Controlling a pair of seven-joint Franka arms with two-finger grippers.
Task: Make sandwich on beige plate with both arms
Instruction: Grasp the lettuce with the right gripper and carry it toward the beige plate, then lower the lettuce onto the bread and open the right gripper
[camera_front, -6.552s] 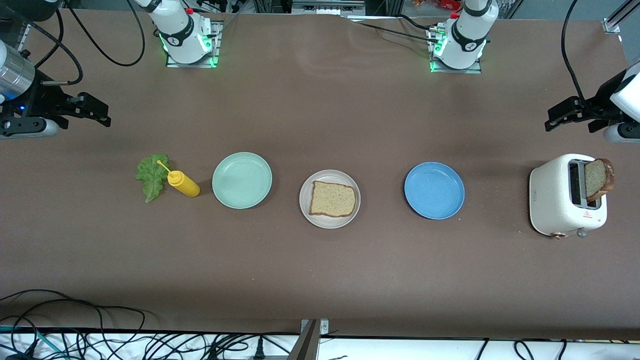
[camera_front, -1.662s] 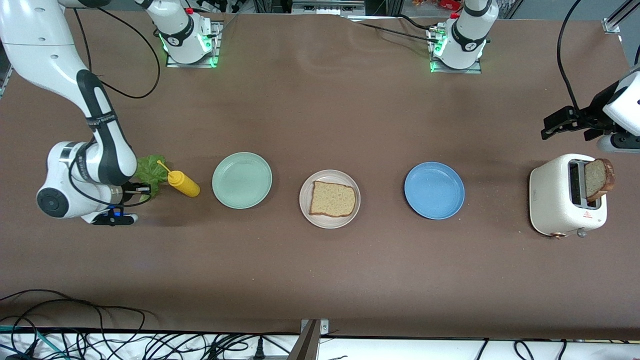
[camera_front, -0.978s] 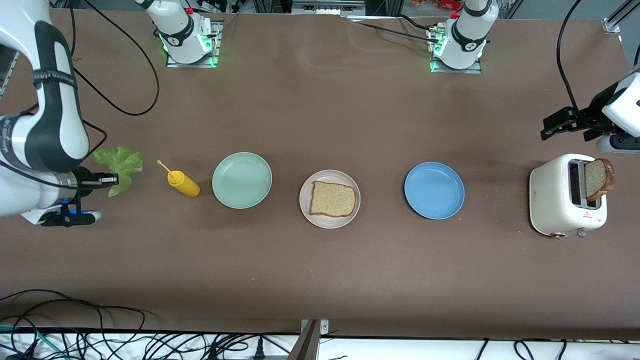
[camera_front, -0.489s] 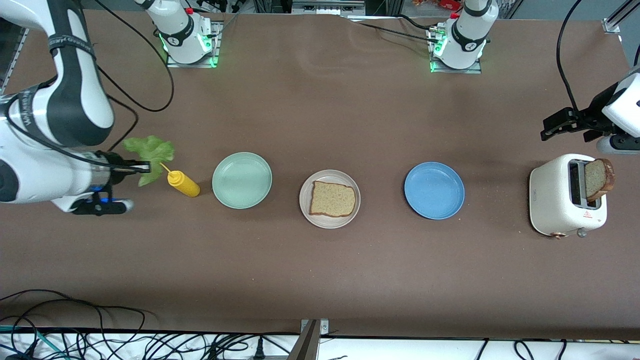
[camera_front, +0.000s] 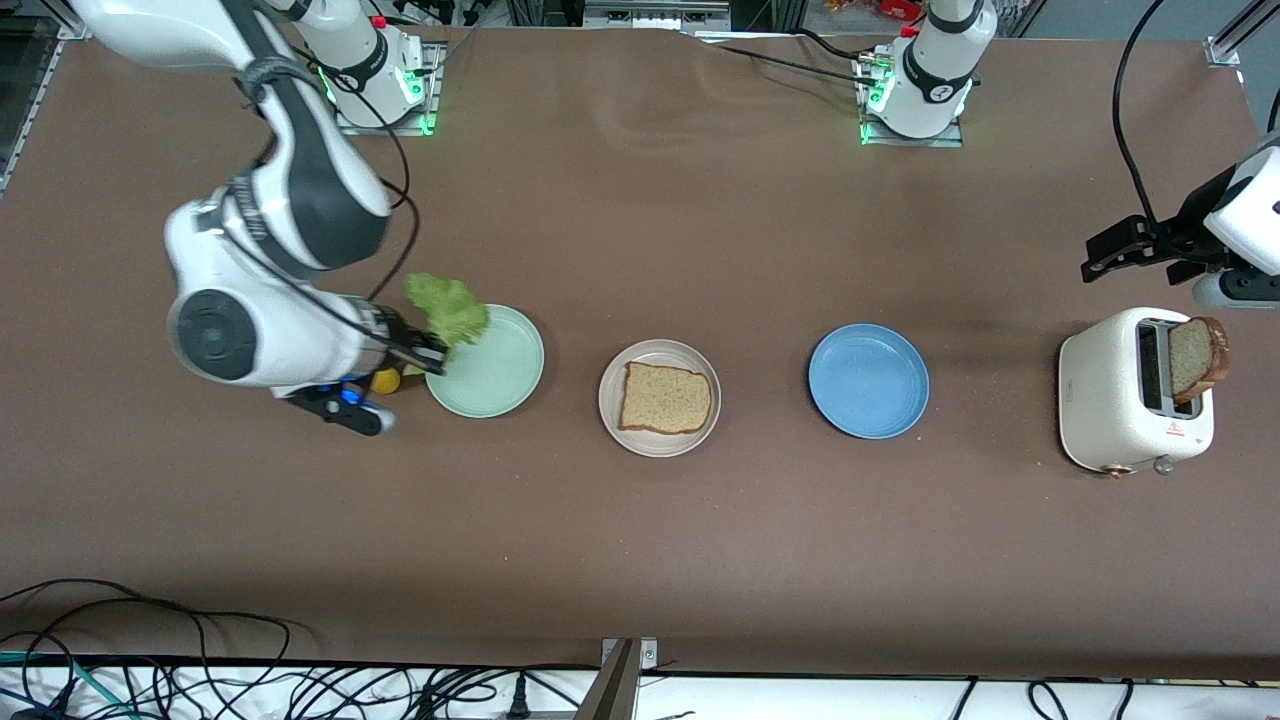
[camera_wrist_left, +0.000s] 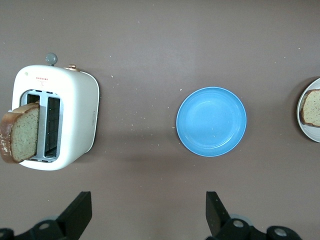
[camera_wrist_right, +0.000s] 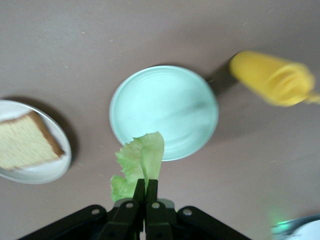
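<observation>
Front view: three plates sit in a row on the desk (camera_front: 640, 560), mint (camera_front: 500, 385), beige (camera_front: 612, 410) (one bread slice (camera_front: 665, 398) on it) and blue (camera_front: 868, 381). A second slice (camera_front: 1195, 357) stands in the toaster (camera_front: 1110, 400); no readable writing. The right tool (camera_front: 432, 352) grips a lettuce leaf (camera_front: 447, 308) over the mint plate's edge, beside the bottle (camera_wrist_right: 272, 77). The left tool (camera_wrist_left: 147, 220) waits, spread wide, over the desk by the toaster.
</observation>
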